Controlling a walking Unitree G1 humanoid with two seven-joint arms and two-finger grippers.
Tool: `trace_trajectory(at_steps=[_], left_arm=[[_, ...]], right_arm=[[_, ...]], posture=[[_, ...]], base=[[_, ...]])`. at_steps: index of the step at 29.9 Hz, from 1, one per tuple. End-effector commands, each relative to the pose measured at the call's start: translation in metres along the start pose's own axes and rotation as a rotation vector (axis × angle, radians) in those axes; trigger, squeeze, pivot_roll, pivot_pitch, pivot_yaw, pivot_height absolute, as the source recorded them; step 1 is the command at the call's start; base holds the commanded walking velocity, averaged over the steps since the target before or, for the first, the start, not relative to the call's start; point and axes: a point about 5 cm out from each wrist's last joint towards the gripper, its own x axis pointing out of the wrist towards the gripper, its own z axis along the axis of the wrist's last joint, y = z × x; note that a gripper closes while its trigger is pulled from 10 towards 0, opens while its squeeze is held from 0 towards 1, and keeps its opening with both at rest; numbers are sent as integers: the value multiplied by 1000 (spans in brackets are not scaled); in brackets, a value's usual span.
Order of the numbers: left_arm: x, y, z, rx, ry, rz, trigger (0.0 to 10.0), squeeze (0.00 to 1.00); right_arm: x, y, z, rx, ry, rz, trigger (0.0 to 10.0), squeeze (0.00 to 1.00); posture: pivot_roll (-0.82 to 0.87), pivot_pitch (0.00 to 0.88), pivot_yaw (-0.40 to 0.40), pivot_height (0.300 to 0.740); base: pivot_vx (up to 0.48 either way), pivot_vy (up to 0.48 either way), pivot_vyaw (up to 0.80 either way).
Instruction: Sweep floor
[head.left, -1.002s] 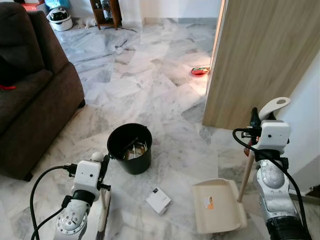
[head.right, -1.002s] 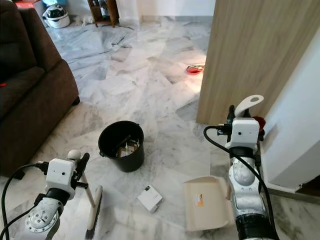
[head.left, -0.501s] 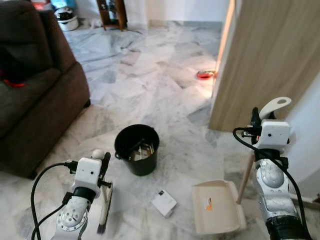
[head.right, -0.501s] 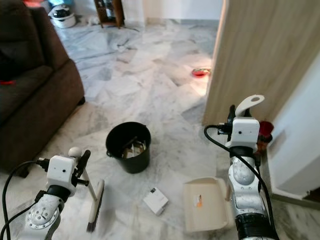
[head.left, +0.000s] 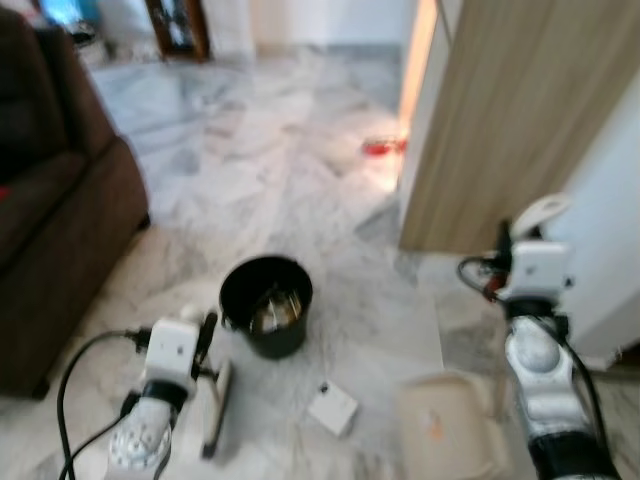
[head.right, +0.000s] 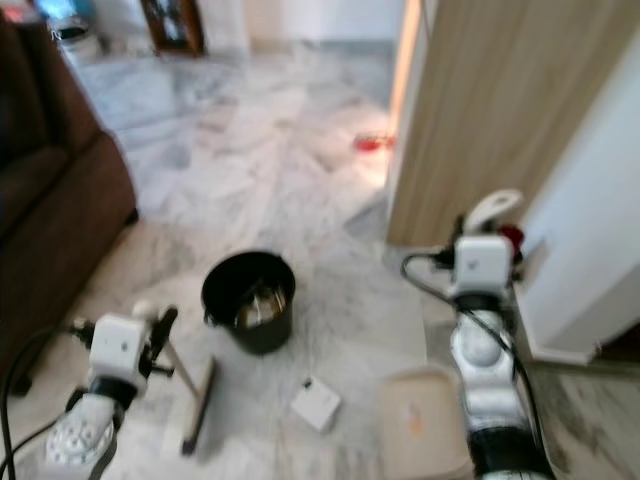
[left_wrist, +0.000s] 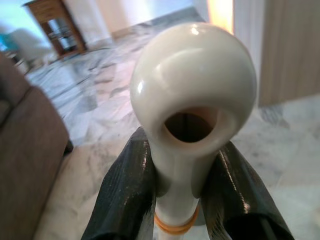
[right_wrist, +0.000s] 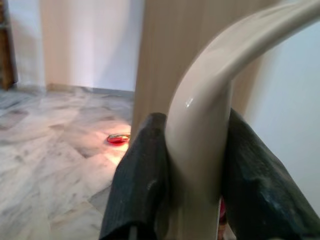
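My left gripper (head.left: 206, 335) is shut on the white handle of a hand brush (head.left: 216, 403), whose head rests on the marble floor at lower left. In the left wrist view both black fingers (left_wrist: 125, 187) clamp the stem below the handle's rounded knob (left_wrist: 192, 95). My right gripper (head.left: 505, 245) is shut on the upright cream handle (head.left: 540, 210) of a dustpan (head.left: 445, 435), whose pan lies flat on the floor at lower right. The right wrist view has the curved handle (right_wrist: 205, 125) pinched between the fingers (right_wrist: 142, 175). A small white box (head.left: 333, 408) lies on the floor between brush and pan.
A black bucket (head.left: 265, 305) holding scraps stands just beyond the brush. A dark brown sofa (head.left: 50, 230) fills the left side. A wooden door panel (head.left: 520, 110) and a white wall (head.left: 620, 250) close in on the right. A red item (head.left: 380, 147) lies by the doorway.
The whole picture has shifted and blurred, so the camera is moving. Both grippers keep their hold on brush and dustpan handle.
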Motion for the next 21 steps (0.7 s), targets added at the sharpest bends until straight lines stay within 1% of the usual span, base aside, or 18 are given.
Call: trace_trajectory(at_steps=[1, 2, 10, 12, 19, 21], left_arm=[[3, 1, 6, 9, -34, 1, 10000, 0], [3, 1, 6, 9, -34, 1, 10000, 0], [3, 0, 7, 5, -35, -2, 10000, 0], [3, -1, 7, 4, -35, -2, 10000, 0], [3, -1, 7, 1, -34, -3, 10000, 0], [3, -1, 7, 0, -34, -3, 10000, 0]], right_arm=[[2, -10, 2, -26, -15, -22, 10000, 0], [2, -10, 2, -26, -15, -23, 10000, 0], [3, -10, 2, -29, -5, -28, 10000, 0], [3, -10, 1, -5, 0, -28, 10000, 0], [2, -11, 1, -24, 0, -31, 10000, 0], [2, -11, 1, -25, 1, -31, 10000, 0]], posture=[[60, 77, 86, 740], [59, 76, 86, 740], [61, 82, 86, 740], [61, 82, 86, 740], [61, 90, 85, 740], [63, 89, 85, 740]], base=[[0, 371, -800], [0, 368, -781], [0, 361, 0], [0, 360, -800], [0, 361, 0], [0, 356, -800]])
